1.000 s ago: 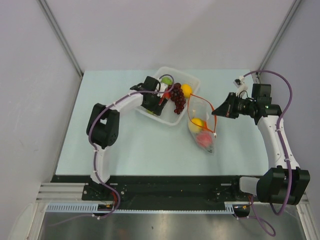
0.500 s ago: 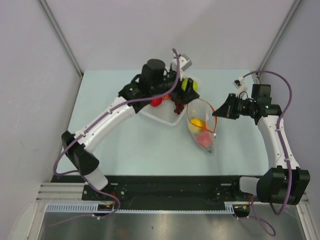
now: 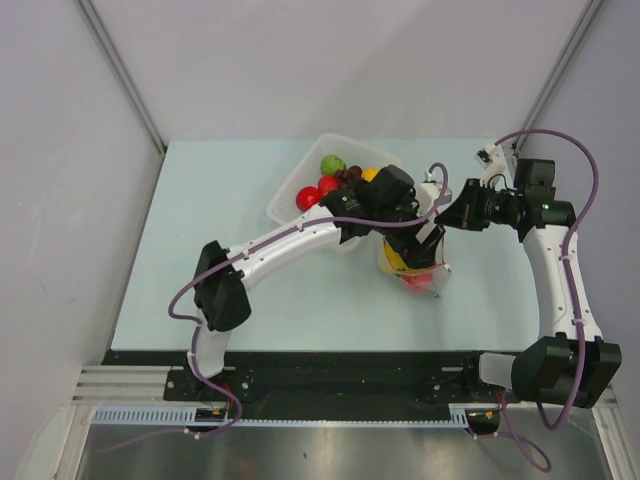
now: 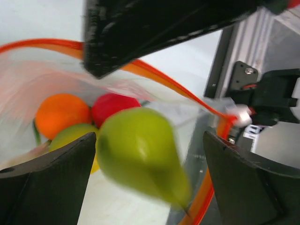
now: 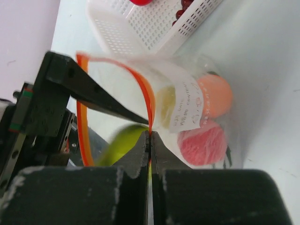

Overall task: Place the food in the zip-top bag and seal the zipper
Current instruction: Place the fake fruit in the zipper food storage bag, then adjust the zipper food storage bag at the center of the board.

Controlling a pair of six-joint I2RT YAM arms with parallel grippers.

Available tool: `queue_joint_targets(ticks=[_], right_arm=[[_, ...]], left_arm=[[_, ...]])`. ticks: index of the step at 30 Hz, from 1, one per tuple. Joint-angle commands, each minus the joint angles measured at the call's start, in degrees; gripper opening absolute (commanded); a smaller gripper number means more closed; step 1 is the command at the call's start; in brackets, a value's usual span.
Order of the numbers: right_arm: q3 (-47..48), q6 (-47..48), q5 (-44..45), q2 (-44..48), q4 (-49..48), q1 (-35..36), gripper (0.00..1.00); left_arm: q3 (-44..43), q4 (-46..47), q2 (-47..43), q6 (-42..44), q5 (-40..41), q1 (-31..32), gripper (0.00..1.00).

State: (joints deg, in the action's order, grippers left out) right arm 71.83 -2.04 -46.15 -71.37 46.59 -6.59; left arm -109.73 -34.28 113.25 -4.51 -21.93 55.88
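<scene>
A: Where do we find the zip-top bag (image 5: 187,89)?

B: We see it on the table (image 3: 200,250) beside the white tray (image 3: 290,192). The right gripper (image 5: 150,136) is clamped on its zipper (image 5: 145,93).

A: And the left gripper (image 4: 149,143)?

B: Its jaws stand apart at the bag's mouth, with a blurred green pear (image 4: 140,164) between them. An orange (image 4: 61,115) and a red fruit (image 4: 115,108) lie inside.

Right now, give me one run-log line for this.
left jaws: open, green pear between them above bag mouth | right jaws: shut on zipper | in bag: orange, red fruit
</scene>
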Motion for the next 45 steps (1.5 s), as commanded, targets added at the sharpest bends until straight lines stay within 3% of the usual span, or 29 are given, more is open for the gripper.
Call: queue_joint_targets(ticks=[1, 7, 12, 18, 24, 27, 28, 31, 35, 40, 41, 43, 45], right_arm=[[3.2, 4.5, 0.4, -0.9, 1.8, -1.0, 0.0], [2.1, 6.4, -0.1, -0.9, 2.5, -1.9, 0.0], [1.4, 6.8, -0.7, -0.9, 2.6, -2.2, 0.0], [0.8, 6.2, -1.3, -1.1, 1.8, -2.1, 0.0], [0.9, 5.9, -1.7, -0.9, 2.2, -1.8, 0.0], [1.4, 6.2, -2.0, -0.3, 2.7, -1.5, 0.0], [1.6, 6.2, -2.2, -0.3, 3.0, -1.4, 0.0], [2.1, 5.7, -3.6, 0.4, 3.9, -0.8, 0.0], [3.0, 4.2, -4.9, 1.1, 2.7, 1.9, 0.0], [2.6, 5.6, -1.9, 0.2, 0.8, 8.2, 0.0], [2.3, 5.7, -1.0, -0.1, -0.4, 8.6, 0.0], [0.9, 6.0, 0.3, -1.0, -1.5, 9.3, 0.0], [0.1, 7.0, 1.7, -1.8, -2.2, 8.6, 0.0]], left_arm=[[-9.4, -6.2, 0.0, 1.6, -5.9, -0.4, 1.0], [-1.6, 0.0, -9.2, 4.3, -17.7, -5.9, 1.0], [2.9, -5.7, -14.0, 28.7, -22.1, -6.6, 1.0], [10.9, -5.3, -18.8, 47.1, -15.8, -1.0, 0.99], [13.0, -4.5, -14.5, 54.1, -3.6, 4.3, 0.89], [13.8, -6.1, -12.5, 56.7, 3.5, 6.6, 0.69], [12.9, -7.7, -12.0, 56.7, 5.1, 7.2, 0.46], [7.2, -17.1, -12.2, 54.3, 4.3, 9.0, 0.17], [6.2, -18.5, -16.6, 49.3, 1.1, 9.1, 0.01], [5.0, -21.2, -15.9, 48.8, 2.7, 9.2, 0.0], [5.2, -21.2, -15.0, 48.5, 3.5, 9.2, 0.04], [6.1, -19.3, -14.6, 46.3, 5.1, 8.9, 0.21], [5.8, -17.0, -16.2, 41.3, 1.7, 6.5, 0.26]])
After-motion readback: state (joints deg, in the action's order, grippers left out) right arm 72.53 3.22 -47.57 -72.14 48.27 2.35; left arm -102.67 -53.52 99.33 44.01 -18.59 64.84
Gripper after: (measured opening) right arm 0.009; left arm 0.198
